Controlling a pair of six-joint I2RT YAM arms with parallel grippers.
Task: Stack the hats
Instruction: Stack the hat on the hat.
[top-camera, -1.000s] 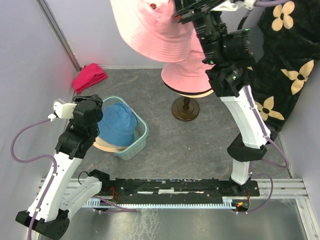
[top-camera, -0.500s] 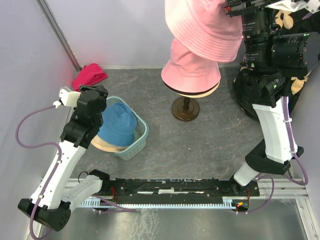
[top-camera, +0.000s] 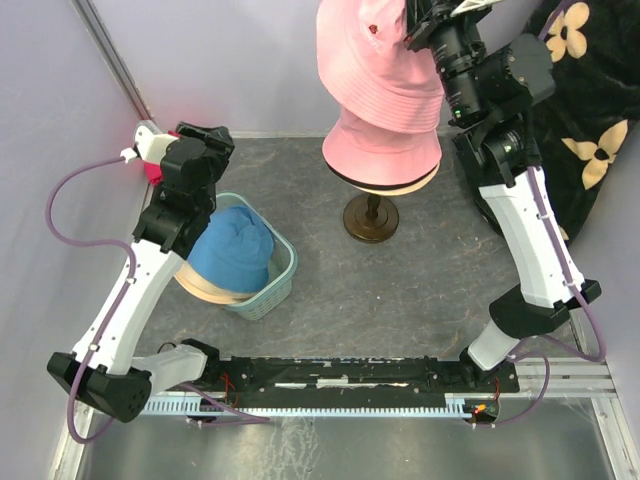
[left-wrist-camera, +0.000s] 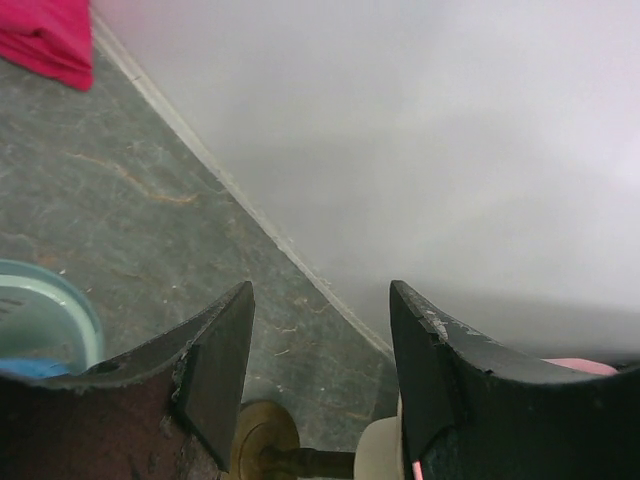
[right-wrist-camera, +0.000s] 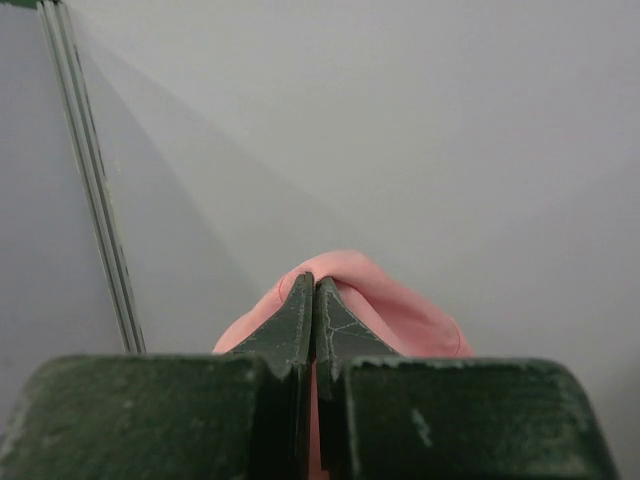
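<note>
At twelve o'clock, a pink hat (top-camera: 375, 60) hangs above a second pink hat (top-camera: 385, 150) on the stand (top-camera: 371, 215), pinched by the right gripper (right-wrist-camera: 313, 290), jaws fully closed. Released off-centre, it could slide off. At nine, the blue hat (top-camera: 235, 250) sits in its basket (top-camera: 285, 270); the left gripper (left-wrist-camera: 320, 370) is half-open, empty.

Seen from my remote station, top centre of the overhead frame: the upper pink hat (top-camera: 375, 70) carries a small red tag (top-camera: 372, 27). Directly below it, the second pink hat (top-camera: 382, 150) matches its shade, above a cream mannequin head (top-camera: 385, 187) on a dark brown stand (top-camera: 371, 220). Centre left, a blue hat (top-camera: 235, 250) lies over a beige hat (top-camera: 203, 290) in a pale green basket (top-camera: 285, 272). Upper right, black fabric (top-camera: 600, 190) is patterned with cream four-petal flowers (top-camera: 600, 150). The floor (top-camera: 400, 300) is mottled grey and the walls (top-camera: 220, 60) lilac. My arms (top-camera: 530, 230) are white and black, with purple cables (top-camera: 55, 215). A magenta-red cloth (left-wrist-camera: 45, 40) fills the upper-left corner of the left wrist view.
</note>
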